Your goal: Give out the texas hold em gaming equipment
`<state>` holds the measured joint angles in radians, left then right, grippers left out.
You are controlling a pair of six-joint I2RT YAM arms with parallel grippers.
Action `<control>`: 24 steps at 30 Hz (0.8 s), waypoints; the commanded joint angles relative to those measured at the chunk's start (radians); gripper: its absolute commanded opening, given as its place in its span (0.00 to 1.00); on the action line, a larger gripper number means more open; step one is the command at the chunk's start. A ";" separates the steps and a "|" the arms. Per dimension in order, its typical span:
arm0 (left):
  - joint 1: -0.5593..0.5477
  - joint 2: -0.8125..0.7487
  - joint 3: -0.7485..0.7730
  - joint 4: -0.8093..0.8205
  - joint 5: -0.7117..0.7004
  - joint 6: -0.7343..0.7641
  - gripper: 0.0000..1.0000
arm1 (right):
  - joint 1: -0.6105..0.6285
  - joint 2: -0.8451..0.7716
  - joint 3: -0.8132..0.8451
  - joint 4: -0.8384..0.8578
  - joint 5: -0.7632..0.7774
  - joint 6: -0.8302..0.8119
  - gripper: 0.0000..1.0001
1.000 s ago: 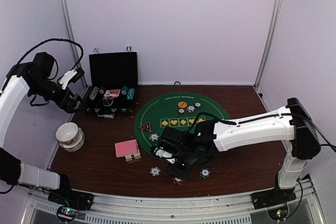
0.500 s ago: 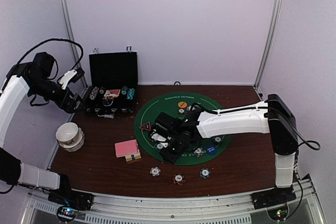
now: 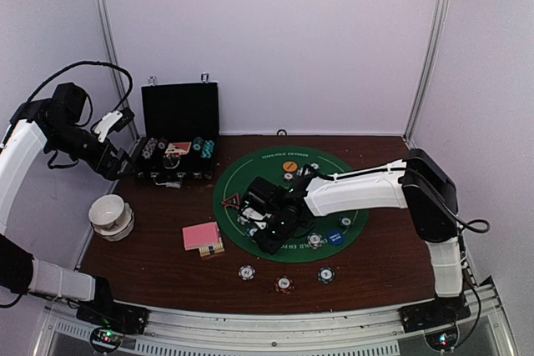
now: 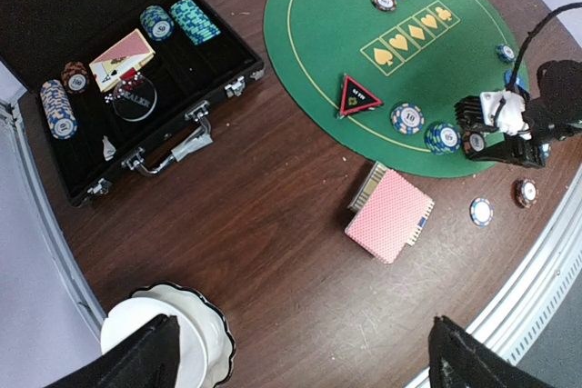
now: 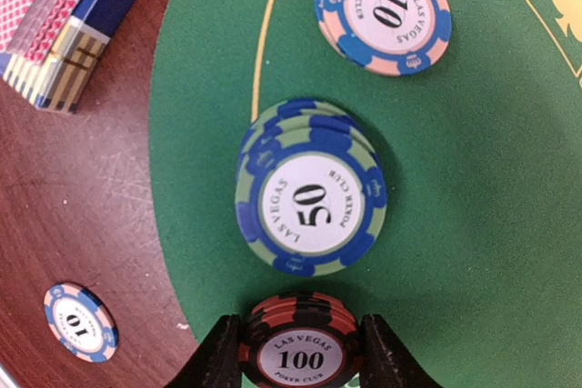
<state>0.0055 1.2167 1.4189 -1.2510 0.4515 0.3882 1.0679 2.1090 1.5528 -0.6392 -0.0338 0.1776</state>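
So I'd call this roughly halfway. The green mat (image 3: 350, 174) already has the orange button (image 3: 289, 167), the blue button (image 3: 335, 238), the triangle marker (image 3: 231, 201) and a scatter of chips on it, and three more chips (image 3: 246, 272) sit out on the wooden surface (image 3: 158, 214) near the front edge. What's left, as far as I can tell: the deck of cards (image 3: 202, 235) sits undealt beside the mat, and the case (image 3: 179, 110) has plenty of chips in it. The right fingers (image 5: 216, 361) are pinching a red chip stack (image 5: 300, 359) at the mat's left edge, just beside a blue-green stack (image 5: 309, 202). The left fingers (image 4: 136, 356) hang spread and empty, high over the surface. Hard to read: the red stack is cut off by the frame, so I can't tell if it's lifted or resting, and the right arm hides part of the mat from above.
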 commanded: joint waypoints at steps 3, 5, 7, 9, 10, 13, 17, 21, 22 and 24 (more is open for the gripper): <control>-0.002 0.007 0.027 0.001 0.014 0.015 0.98 | -0.014 0.041 0.046 0.029 -0.024 -0.009 0.21; -0.002 0.008 0.029 0.002 0.015 0.015 0.98 | -0.014 0.049 0.055 0.028 -0.026 -0.008 0.28; -0.002 0.006 0.028 0.001 0.012 0.015 0.98 | -0.014 0.051 0.059 0.021 -0.023 -0.007 0.43; -0.002 0.005 0.029 0.001 0.011 0.017 0.97 | -0.014 0.044 0.059 0.015 -0.019 -0.008 0.53; -0.001 0.006 0.029 0.000 0.011 0.017 0.98 | -0.014 0.039 0.058 0.012 -0.018 -0.010 0.55; -0.002 0.005 0.028 0.001 0.013 0.015 0.98 | -0.014 0.006 0.048 0.001 -0.012 -0.013 0.62; -0.002 0.002 0.029 0.001 0.015 0.015 0.98 | -0.011 -0.069 0.006 -0.012 -0.005 -0.012 0.66; -0.002 -0.001 0.026 0.000 0.015 0.019 0.98 | 0.014 -0.172 -0.080 -0.022 -0.003 -0.002 0.69; -0.002 -0.001 0.025 0.000 0.016 0.022 0.97 | 0.025 -0.193 -0.102 -0.024 -0.007 0.002 0.70; -0.002 -0.002 0.019 0.002 0.022 0.027 0.98 | 0.054 -0.230 -0.150 -0.030 -0.017 0.010 0.73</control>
<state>0.0055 1.2190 1.4197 -1.2510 0.4526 0.3927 1.0744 1.9762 1.4696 -0.6468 -0.0494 0.1673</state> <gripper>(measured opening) 0.976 0.714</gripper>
